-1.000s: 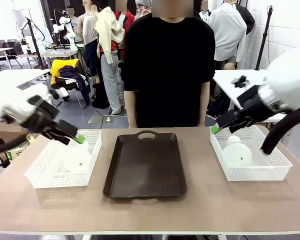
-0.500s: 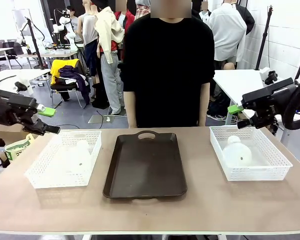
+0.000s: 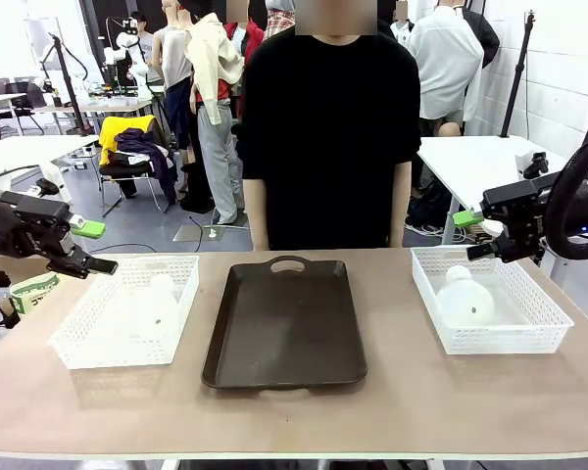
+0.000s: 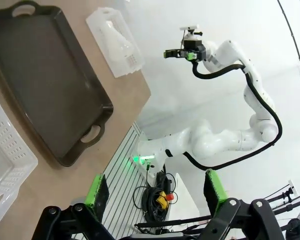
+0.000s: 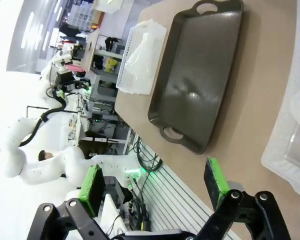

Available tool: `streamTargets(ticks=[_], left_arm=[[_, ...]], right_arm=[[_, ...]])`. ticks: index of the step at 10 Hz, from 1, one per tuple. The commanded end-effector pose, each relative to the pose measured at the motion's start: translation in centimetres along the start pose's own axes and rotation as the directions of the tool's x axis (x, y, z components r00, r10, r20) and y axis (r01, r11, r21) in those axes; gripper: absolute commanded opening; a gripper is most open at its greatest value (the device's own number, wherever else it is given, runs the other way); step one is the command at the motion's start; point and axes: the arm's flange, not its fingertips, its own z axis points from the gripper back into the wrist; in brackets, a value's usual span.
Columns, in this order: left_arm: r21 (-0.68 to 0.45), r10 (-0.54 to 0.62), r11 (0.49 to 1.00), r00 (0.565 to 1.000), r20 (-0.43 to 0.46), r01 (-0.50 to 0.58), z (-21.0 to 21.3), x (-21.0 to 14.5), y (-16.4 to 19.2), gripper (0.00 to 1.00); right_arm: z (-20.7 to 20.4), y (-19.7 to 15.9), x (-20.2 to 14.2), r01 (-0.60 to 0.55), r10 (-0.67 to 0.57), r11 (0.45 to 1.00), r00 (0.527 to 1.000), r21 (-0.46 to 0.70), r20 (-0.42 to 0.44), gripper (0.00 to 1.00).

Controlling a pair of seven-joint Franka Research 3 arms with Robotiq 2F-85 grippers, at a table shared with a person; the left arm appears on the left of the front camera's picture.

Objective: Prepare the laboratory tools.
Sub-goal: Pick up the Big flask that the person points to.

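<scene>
Two frosted-white flasks lie in white mesh baskets, one flask (image 3: pixel 157 304) in the left basket (image 3: pixel 88 348) and the other flask (image 3: pixel 464 297) in the right basket (image 3: pixel 529 328). My left gripper (image 3: pixel 96 247) hovers open off the table's left end, beside the left basket and above its rim. My right gripper (image 3: pixel 470 235) stands open above the right basket's far edge. The left wrist view has its open gripper (image 4: pixel 156 192) over the floor, with the far flask (image 4: pixel 112 36) beyond. The right wrist view's gripper (image 5: pixel 154 185) is open too, facing the far flask (image 5: pixel 140 52).
A dark brown tray (image 3: pixel 284 323) with handle cut-outs lies between the baskets. A person in a black shirt (image 3: pixel 328 127) stands at the table's far side, hands out of sight. Bare tabletop (image 3: pixel 402 411) runs along the near edge.
Both arms have drawn back from above their baskets toward the table's outer ends. Both grippers stayed open. The flasks and tray have not moved.
</scene>
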Motion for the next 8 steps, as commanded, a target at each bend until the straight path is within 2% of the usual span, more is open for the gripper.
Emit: streamTargets(ticks=[1, 2, 3, 5, 6, 8], left_arm=[[0.004, 0.005, 1.0, 1.0, -0.001, -0.005, 0.0, 0.0, 0.4, 1.0], [-0.018, 0.041, 0.999, 0.999, -0.013, -0.042, -1.4, -0.1, 0.7, 1.0], [-0.104, 0.157, 0.983, 0.987, 0.026, -0.154, -1.6, -0.4, 0.9, 1.0], [-0.265, 0.262, 0.936, 0.961, 0.086, -0.231, 0.1, -0.9, 2.0, 1.0], [-0.307, 0.292, 0.917, 0.953, 0.077, -0.256, 0.9, -1.1, 2.2, 1.0], [-0.313, 0.318, 0.907, 0.946, 0.069, -0.282, 1.6, -1.3, 2.3, 1.0]], right_arm=[[-0.2, -0.2, 0.1, 0.0, 0.0, 1.0, 1.0, -0.002, 0.007, 1.0], [-1.5, 0.0, 0.6, 0.102, -0.102, 0.995, 0.995, -0.003, 0.012, 1.0], [-0.5, -0.6, 0.8, 0.18, -0.183, 0.979, 0.983, 0.094, 0.031, 1.0], [2.6, -2.3, 1.3, 0.277, -0.294, 0.919, 0.956, 0.281, 0.02, 1.0], [3.7, -3.0, 1.3, 0.302, -0.323, 0.886, 0.946, 0.35, 0.0, 1.0], [4.9, -3.7, 1.5, 0.309, -0.338, 0.866, 0.941, 0.394, 0.004, 1.0]])
